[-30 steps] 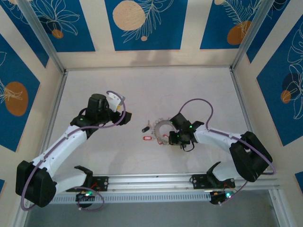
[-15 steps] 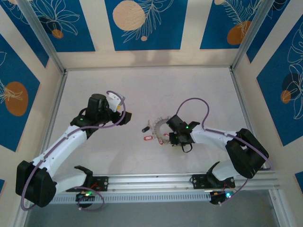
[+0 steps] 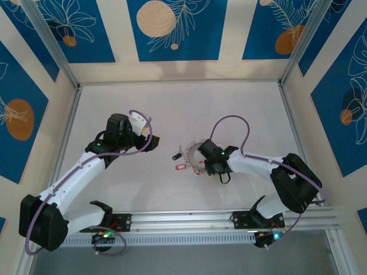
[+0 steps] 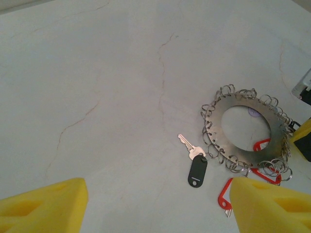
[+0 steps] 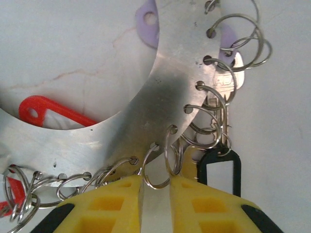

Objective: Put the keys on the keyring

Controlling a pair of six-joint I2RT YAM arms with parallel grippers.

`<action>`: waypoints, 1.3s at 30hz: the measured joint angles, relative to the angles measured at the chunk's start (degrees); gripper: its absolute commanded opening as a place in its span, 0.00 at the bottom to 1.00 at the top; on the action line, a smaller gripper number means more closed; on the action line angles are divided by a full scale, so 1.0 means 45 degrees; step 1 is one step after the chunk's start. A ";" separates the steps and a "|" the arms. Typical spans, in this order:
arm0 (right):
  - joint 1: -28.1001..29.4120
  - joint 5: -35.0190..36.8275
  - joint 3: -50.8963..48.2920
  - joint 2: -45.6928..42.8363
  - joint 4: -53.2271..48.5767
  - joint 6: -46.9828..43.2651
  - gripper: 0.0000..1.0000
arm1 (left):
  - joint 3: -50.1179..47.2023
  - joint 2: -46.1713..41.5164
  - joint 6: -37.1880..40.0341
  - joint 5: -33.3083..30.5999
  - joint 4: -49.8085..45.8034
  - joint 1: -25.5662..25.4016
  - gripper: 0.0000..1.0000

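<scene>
Dull brushed-metal keyring (image 5: 146,121), glossy plastic-tagged keys (image 4: 197,171)

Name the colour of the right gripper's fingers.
The right gripper has yellow fingers; the right wrist view shows it best.

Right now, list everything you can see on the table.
keyring: one, silvery flat ring edged with wire loops, mid-table
black-tagged key: one, black, loose left of the keyring
red-tagged key: one, red, loose by its near edge
tags at the keyring: count unclear, red, pale purple, black, under or on its loops
table: one, whitish, under everything
wall panels: several, blue and cream, around the table
left jaws: yellow fingers, open, apart from the keyring
right jaws: yellow fingers, part open around one wire loop
</scene>
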 measured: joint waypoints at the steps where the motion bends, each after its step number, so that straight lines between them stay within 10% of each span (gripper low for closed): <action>1: 0.0010 0.0083 0.0024 0.0005 -0.0005 -0.0024 0.23 | 0.0000 0.0005 0.0000 0.0000 0.0000 0.0000 0.77; 39: -0.0068 0.1477 0.0476 0.0835 0.0073 -0.0393 0.22 | 0.0000 -0.0068 0.0005 0.0000 -0.0039 0.0000 0.77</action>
